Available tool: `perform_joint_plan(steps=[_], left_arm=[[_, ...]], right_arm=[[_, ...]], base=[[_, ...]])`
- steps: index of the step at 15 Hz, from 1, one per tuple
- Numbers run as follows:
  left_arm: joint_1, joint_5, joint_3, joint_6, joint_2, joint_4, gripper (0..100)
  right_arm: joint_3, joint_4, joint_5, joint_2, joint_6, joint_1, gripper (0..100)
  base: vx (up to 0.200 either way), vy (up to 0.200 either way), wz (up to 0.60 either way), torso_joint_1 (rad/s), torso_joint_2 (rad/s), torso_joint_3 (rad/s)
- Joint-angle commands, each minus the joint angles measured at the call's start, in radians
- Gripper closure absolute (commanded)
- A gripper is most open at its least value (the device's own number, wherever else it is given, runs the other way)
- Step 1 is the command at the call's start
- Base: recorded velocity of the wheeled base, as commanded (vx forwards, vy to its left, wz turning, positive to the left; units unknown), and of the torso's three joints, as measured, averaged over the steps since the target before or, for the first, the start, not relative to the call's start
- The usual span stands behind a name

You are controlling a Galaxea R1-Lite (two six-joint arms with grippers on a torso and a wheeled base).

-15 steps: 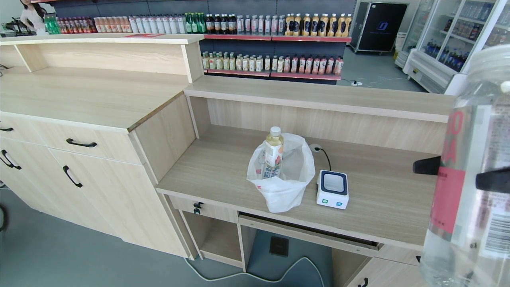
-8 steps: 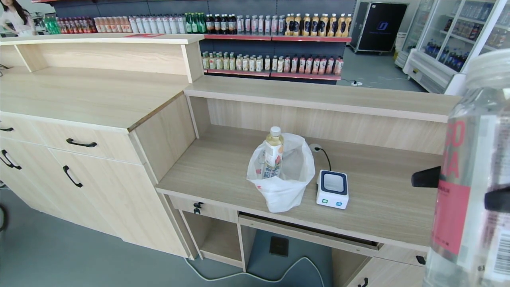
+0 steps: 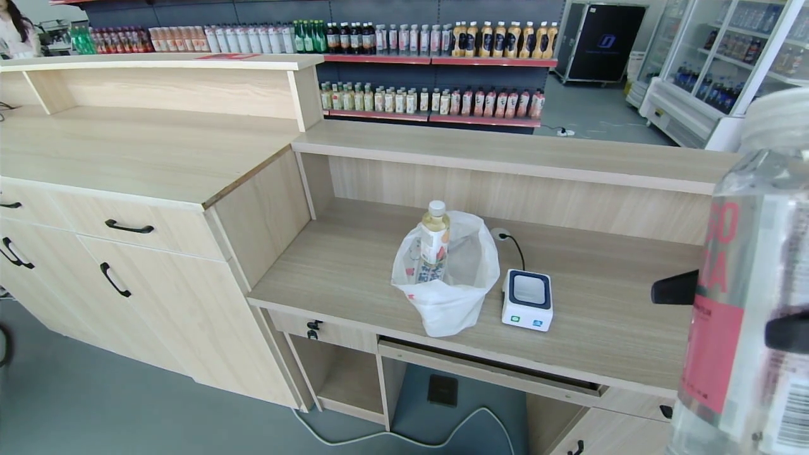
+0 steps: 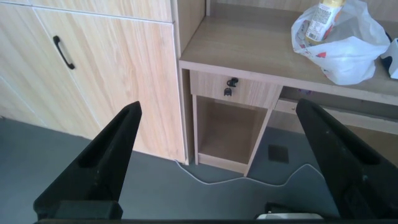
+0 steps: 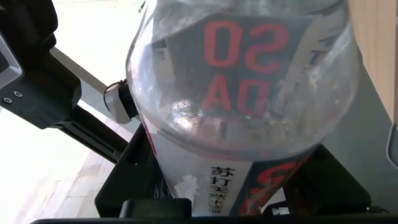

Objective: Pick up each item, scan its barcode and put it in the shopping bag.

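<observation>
Firmly, right gripper (image 3: 733, 309) clamped on cylindrical clear plastic bottle (image 3: 755, 240), left gripper (image 4: 217, 106) spread apart, tapered black fingers (image 4: 102, 165).

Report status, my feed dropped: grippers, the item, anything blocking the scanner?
Right gripper shut on clear bottle, held aloft at right. Left gripper open, empty. Scanner unobstructed beside shopping bag; other bottle already bagged.
</observation>
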State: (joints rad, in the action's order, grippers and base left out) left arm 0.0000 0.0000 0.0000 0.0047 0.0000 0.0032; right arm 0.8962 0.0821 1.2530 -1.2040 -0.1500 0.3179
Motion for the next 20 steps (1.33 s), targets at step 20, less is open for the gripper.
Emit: perform_joint_plan(steps=[20], left_arm=[[0.0,0.0,0.0,0.0,0.0,0.0,0]], right_arm=[[-0.056,0.763,-0.374,-0.747,1.626,-0.545,100]], base=[[0.0,0.0,0.15,0.0,0.0,0.001]])
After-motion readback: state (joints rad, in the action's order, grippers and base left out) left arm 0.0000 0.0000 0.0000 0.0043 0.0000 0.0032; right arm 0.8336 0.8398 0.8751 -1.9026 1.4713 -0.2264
